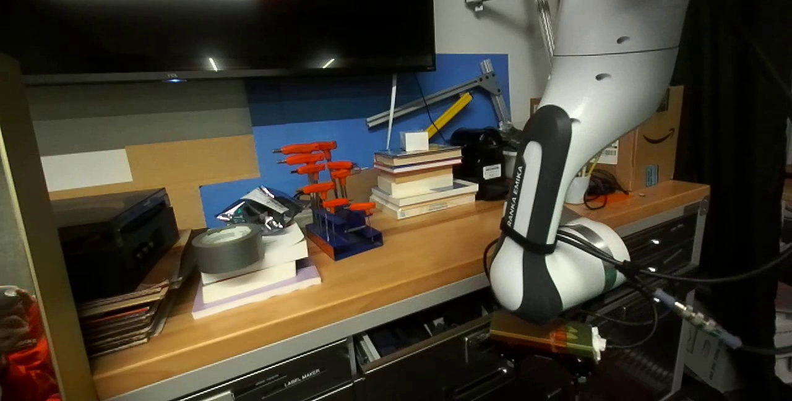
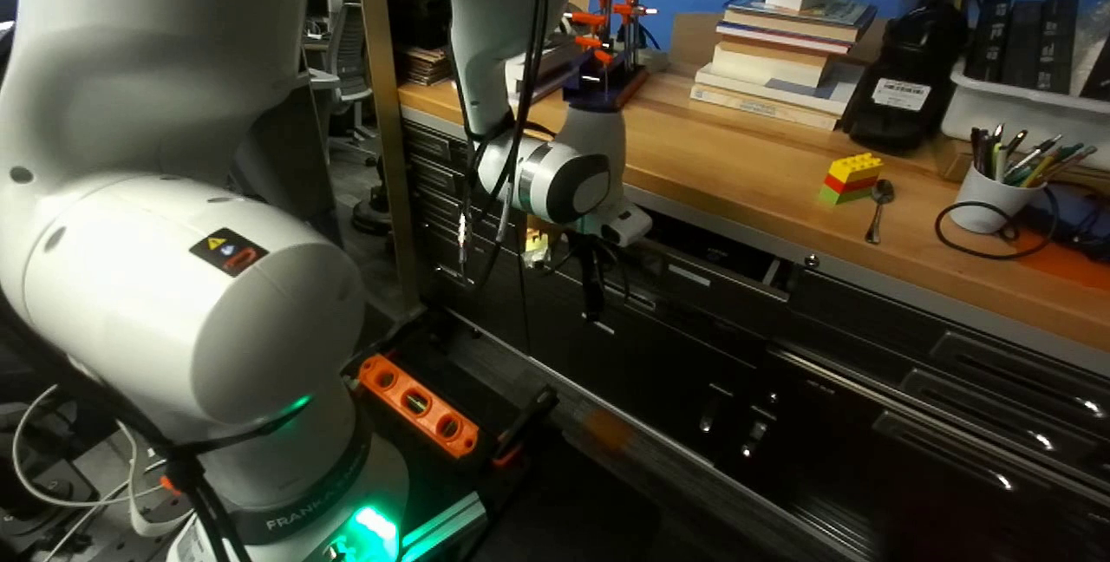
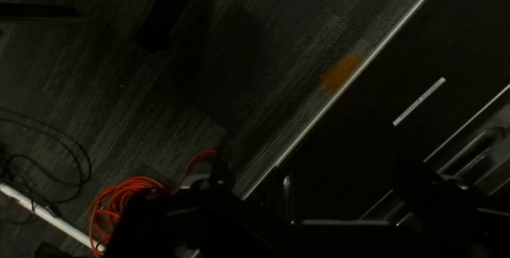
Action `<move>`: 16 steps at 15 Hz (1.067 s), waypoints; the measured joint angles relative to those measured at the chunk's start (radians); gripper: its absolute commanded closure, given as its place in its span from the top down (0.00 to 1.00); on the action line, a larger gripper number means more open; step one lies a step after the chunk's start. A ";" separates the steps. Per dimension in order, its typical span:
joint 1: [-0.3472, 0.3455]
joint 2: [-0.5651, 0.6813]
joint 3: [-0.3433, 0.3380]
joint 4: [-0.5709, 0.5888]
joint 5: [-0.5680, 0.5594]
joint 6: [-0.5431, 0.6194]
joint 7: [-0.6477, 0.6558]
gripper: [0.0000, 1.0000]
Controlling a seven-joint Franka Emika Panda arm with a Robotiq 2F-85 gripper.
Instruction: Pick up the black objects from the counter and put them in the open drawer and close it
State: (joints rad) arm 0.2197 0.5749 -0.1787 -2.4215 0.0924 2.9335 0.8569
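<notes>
The light-brown wooden counter [image 1: 427,252] shows in both exterior views [image 2: 737,167]. Below its edge the wide dark drawer [image 1: 427,361] stands partly pulled out, with clutter inside; its front also shows in an exterior view [image 2: 724,291]. My gripper [image 2: 598,289] hangs low in front of the dark drawer fronts, below counter height and close to the open drawer. In the wrist view the gripper [image 3: 318,166] has its dark fingers wide apart, with nothing seen between them. The two small black blocks do not show in any view.
Stacked books [image 1: 421,184], a hex-key stand [image 1: 340,228], tape [image 1: 229,249], toy bricks [image 2: 852,178], a spoon [image 2: 878,206], a pen cup [image 2: 989,198] and a larger black case [image 2: 902,85] are on the counter. An orange level [image 2: 416,401] lies near the robot base.
</notes>
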 measured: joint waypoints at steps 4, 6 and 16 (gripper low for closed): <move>-0.010 0.021 0.031 0.020 0.145 0.097 0.021 1.00; -0.028 0.026 0.064 0.032 0.213 0.136 0.034 1.00; -0.066 0.130 0.187 0.158 0.342 0.224 0.082 1.00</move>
State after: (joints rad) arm 0.1533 0.7051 0.0079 -2.2634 0.4346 3.1577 0.9393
